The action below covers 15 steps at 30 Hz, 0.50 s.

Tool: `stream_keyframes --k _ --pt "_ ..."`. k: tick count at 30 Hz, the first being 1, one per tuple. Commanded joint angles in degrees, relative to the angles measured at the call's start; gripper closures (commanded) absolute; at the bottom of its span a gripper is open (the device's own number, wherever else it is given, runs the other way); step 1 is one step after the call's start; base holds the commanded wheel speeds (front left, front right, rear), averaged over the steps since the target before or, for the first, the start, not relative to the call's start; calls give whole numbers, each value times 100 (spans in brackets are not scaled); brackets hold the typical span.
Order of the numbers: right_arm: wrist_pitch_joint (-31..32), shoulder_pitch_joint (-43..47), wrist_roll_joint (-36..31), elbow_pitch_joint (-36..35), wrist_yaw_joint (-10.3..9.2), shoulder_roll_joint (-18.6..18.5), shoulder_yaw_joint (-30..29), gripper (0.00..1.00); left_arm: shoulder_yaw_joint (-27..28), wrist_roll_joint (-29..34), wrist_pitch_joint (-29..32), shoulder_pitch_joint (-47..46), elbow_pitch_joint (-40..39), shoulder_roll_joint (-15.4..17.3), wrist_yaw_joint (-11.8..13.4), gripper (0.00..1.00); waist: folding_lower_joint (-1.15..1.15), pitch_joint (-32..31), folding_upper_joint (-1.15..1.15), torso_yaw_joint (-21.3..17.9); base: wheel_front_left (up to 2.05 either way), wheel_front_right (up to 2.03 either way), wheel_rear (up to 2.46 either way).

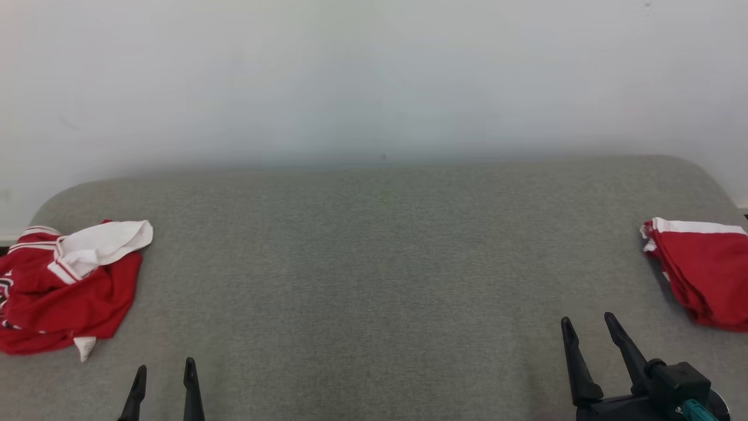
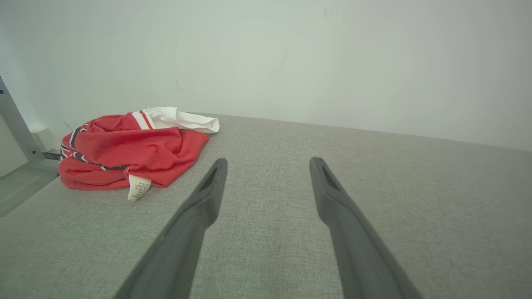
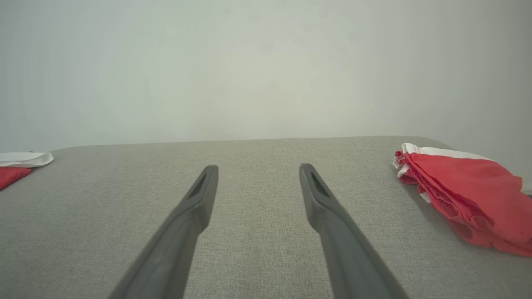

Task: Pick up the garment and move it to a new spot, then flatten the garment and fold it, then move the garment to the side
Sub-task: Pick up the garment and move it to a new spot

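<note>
Writing is scarce on this scene, and what there is cannot be read. The crumpled garment [image 1: 64, 286] [image 2: 133, 153], red with a white sleeve-like part folded over its top, lies in a heap at the left end of the grey fabric-covered bench [image 1: 374, 263], partly past the left edge of the head view. A small white care label [image 1: 85, 347] [image 2: 138, 187] sticks out of the heap on the side towards the bench's near edge; rows of tiny grey print show on it in the left wrist view, too small to make out. Black-and-white lettering or trim [image 1: 4, 289] [image 2: 70, 145] shows on the part of the heap nearest the bench's left edge, creased so that no word or brand can be told. At the right end of the bench lies a folded garment [image 1: 701, 275] [image 3: 465, 195], also red with a white band along its far side and no print that I can see. The left fingers [image 1: 191, 389] [image 2: 203, 207] stand spread apart over the bench's near edge towards its left end, near the heap but clear of it, holding nothing. The right fingers [image 1: 575, 359] [image 3: 324, 207] are likewise spread wide over the near edge towards the right end, apart from the folded garment and holding nothing. A plain pale wall [image 1: 374, 76] rises behind the bench's far edge.
</note>
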Motion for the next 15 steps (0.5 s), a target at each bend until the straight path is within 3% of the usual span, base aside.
stream_keyframes --k 1,15 --pt "-25 51 -32 -22 -15 1 16 0 13 23 -18 -19 -19 -4 28 0 0 -3 0 215 0 0 0" --pt "-24 97 31 12 -15 180 178 0 224 235 -18 164 31 -4 2 0 0 -31 0 1479 0 0 0"
